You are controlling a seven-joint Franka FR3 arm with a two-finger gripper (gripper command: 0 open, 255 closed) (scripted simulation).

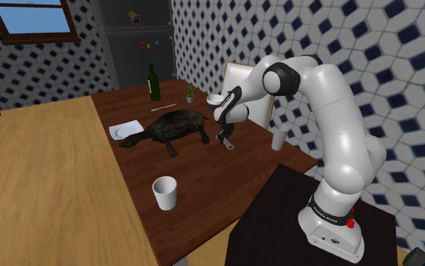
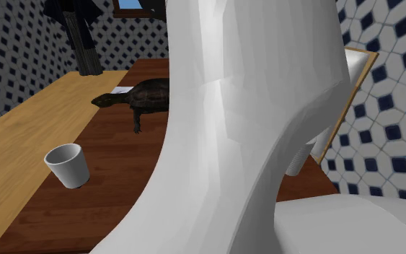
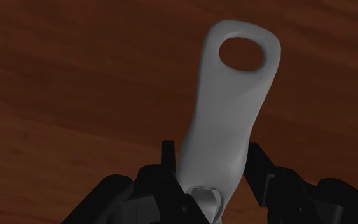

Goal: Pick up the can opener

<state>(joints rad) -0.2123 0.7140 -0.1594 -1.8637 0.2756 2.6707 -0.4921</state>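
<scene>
Wrist view: can opener [image 3: 225, 121] in tool's [image 3: 212, 164] clasp, near end hidden

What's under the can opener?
Brown table shows around the can opener and through its hole. The can opener itself covers the table right beneath it, and the gripper clasps its near end.

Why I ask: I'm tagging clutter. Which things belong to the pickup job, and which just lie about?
Job: can opener, gripper clasping it.
Lying about: turtle, white cup, dark bottle, potted plant.
</scene>
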